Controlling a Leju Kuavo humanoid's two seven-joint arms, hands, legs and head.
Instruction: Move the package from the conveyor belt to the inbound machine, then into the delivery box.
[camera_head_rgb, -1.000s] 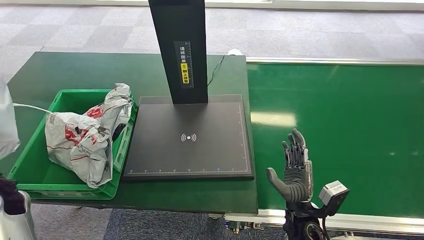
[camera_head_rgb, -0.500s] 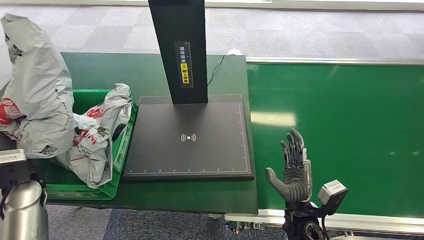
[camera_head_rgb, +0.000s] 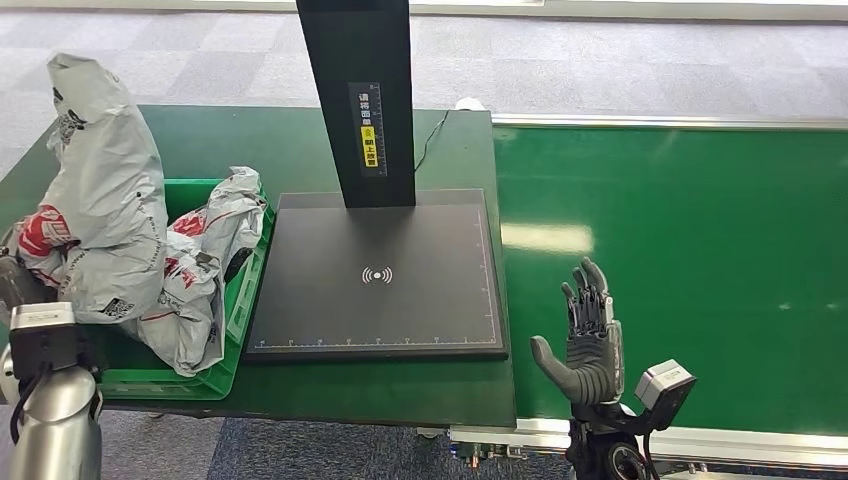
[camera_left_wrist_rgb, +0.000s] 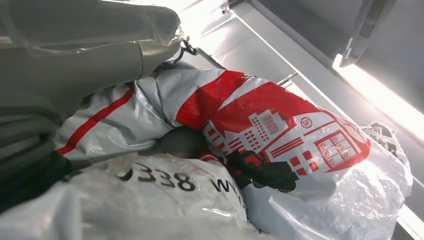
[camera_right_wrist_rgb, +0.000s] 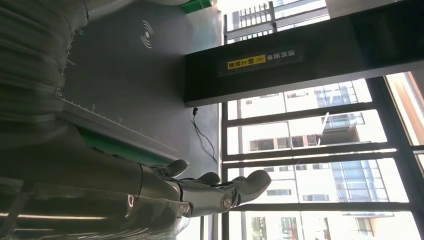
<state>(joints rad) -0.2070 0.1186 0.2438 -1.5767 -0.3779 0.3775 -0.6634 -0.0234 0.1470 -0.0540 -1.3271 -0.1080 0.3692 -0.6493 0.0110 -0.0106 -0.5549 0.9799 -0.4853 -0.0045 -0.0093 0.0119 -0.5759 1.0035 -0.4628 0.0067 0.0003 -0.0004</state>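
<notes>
Left hand: your left hand (camera_left_wrist_rgb: 190, 142) grips the package (camera_head_rgb: 100, 200), dark fingers (camera_left_wrist_rgb: 265, 172) wrapped over its red and grey plastic.
Package: you see it held up over the left end of the delivery box (camera_head_rgb: 235, 310), its top rising well above the rim.
Delivery box: green, at the table's left end, just beside the inbound machine (camera_head_rgb: 380, 275); another bag (camera_head_rgb: 195, 280) lies inside, slumped over the right wall.
Right hand: your right hand (camera_head_rgb: 590, 335) stands upright, fingers apart, grasping nothing, over the conveyor belt (camera_head_rgb: 690, 260) at its near edge.
Open room: the scan plate lies bare between box and belt; the belt's green surface stretches free to your right.
</notes>
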